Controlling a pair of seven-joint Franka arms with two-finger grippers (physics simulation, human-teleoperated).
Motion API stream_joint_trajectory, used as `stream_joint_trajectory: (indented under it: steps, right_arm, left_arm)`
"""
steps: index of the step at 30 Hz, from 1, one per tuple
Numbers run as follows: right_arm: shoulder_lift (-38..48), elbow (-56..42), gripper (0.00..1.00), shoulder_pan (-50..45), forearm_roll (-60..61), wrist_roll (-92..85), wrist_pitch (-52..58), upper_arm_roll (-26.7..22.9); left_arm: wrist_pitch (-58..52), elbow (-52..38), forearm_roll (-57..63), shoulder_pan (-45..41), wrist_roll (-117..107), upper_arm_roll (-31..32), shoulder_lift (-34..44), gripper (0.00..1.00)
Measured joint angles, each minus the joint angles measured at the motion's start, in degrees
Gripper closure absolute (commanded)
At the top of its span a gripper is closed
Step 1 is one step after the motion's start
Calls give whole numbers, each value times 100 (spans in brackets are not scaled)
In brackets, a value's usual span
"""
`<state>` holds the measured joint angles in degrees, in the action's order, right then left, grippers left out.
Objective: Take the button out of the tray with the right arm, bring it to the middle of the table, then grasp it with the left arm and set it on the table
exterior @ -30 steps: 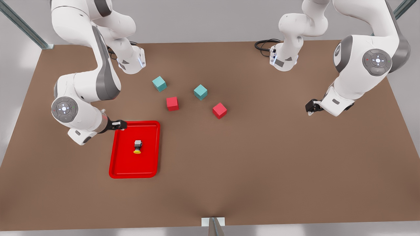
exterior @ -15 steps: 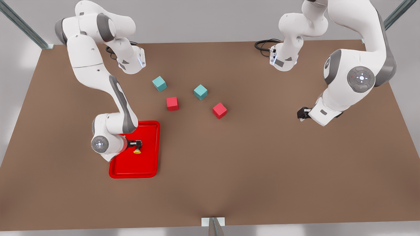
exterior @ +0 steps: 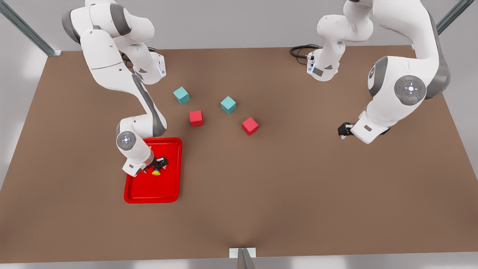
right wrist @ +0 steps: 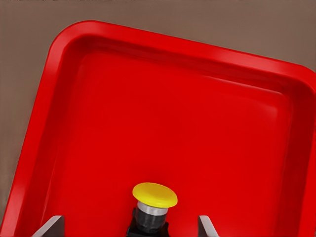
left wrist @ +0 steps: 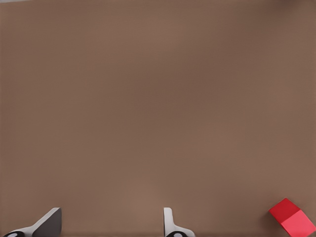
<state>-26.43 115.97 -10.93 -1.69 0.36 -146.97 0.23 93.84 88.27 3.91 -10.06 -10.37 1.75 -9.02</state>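
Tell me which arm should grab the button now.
Right. The right gripper is open over the tray, fingers either side of the button. The left gripper waits, open, above bare table beyond the cubes.

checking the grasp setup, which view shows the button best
The right wrist view: the button sits close up in the tray, between the open right end effector fingers. In the front view it is tiny, partly covered.
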Motion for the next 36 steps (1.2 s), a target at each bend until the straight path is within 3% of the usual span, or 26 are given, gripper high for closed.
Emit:
stream_joint_trajectory:
  steps: [23, 24, 25, 26, 32, 36]
  right_arm:
    - [-348, 222, 0, 83, -21, -131, -249, 3]
    - [-348, 236, 13, 75, -19, -133, -247, 3]
    - [-342, 264, 41, 70, -17, -135, -239, 3]
    - [-337, 280, 49, 67, -16, -138, -212, 3]
    - [-357, 255, 60, 15, 50, -208, -103, 5]
    - [-269, 146, 60, 8, 66, -260, -74, 64]
  left_arm:
    - [6, -9, 3, -5, -9, 0, -81, 0]
    - [6, -9, 2, -5, -10, 0, -88, 0]
    - [6, -10, 2, -5, -10, 0, -97, 0]
    - [6, -9, 1, -5, -10, 0, -101, 0]
    - [6, -11, 1, -5, -13, 0, -114, 0]
    - [6, -13, 1, -5, -15, 0, -114, 0]
